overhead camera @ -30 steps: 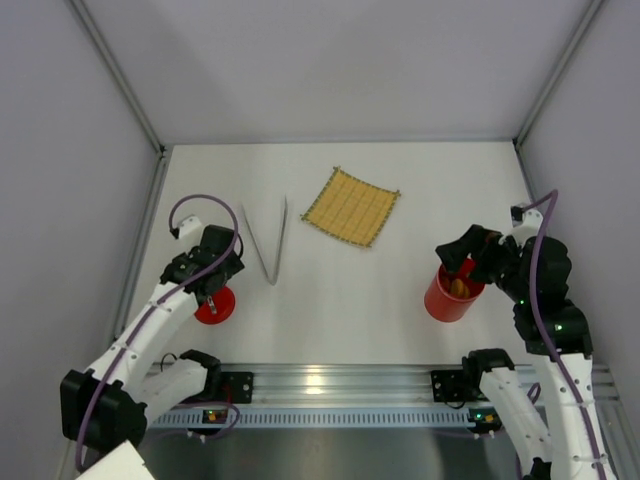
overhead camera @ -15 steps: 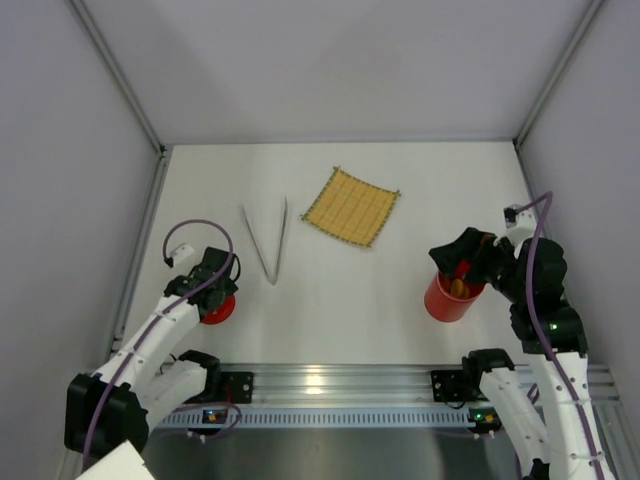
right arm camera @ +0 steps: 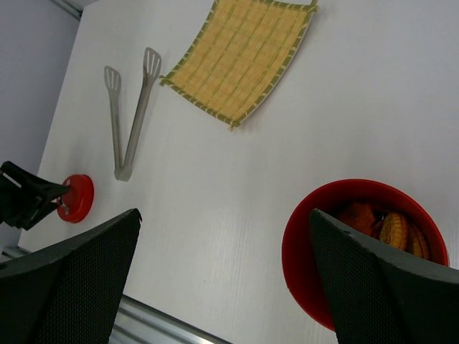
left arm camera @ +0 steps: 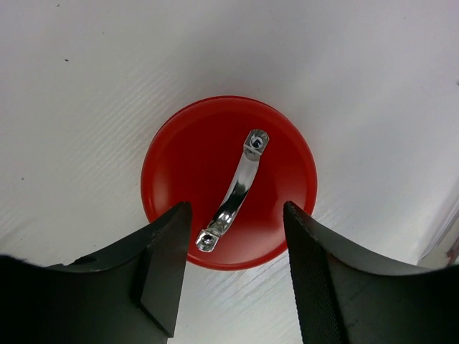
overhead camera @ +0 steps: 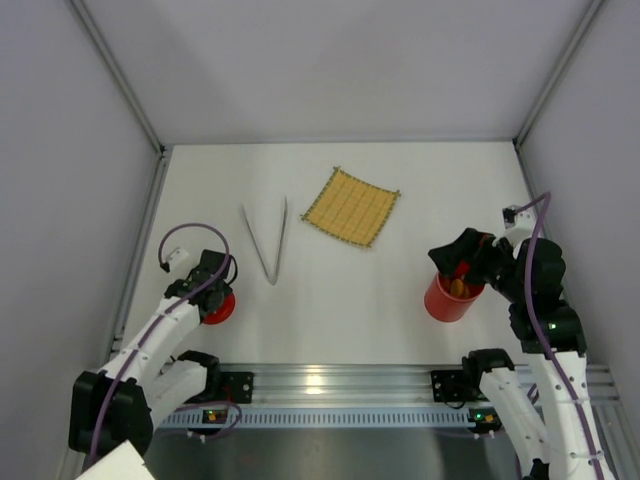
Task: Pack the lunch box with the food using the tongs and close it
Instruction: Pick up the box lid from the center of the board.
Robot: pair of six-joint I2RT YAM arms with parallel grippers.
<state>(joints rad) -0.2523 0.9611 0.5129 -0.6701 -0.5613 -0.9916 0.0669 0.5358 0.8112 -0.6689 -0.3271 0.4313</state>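
Red lid (left arm camera: 186, 150) on worktop (overhead camera: 340, 295), lower left of top view; L claw (left arm camera: 235, 211) has jaws apart astride its metal handle (left arm camera: 240, 179), prob to lift it. R claw (right arm camera: 224, 215) hangs wide open by lunch box (right arm camera: 301, 265), lower right, food (right arm camera: 391, 226) inside; tongs (overhead camera: 268, 243) lie aside.

Yellow woven mat (overhead camera: 352, 207), square, flat on white table (overhead camera: 400, 290), turned cornerwise, in the far half, a little right of middle. Darker olive binding along its edges, grid weave plain in the right wrist view. Grey walls (overhead camera: 340, 60) on three sides, metal struts (overhead camera: 118, 78) running up from the far corners. Silver slotted rail (overhead camera: 330, 380) across the near edge, glare spot at its middle.
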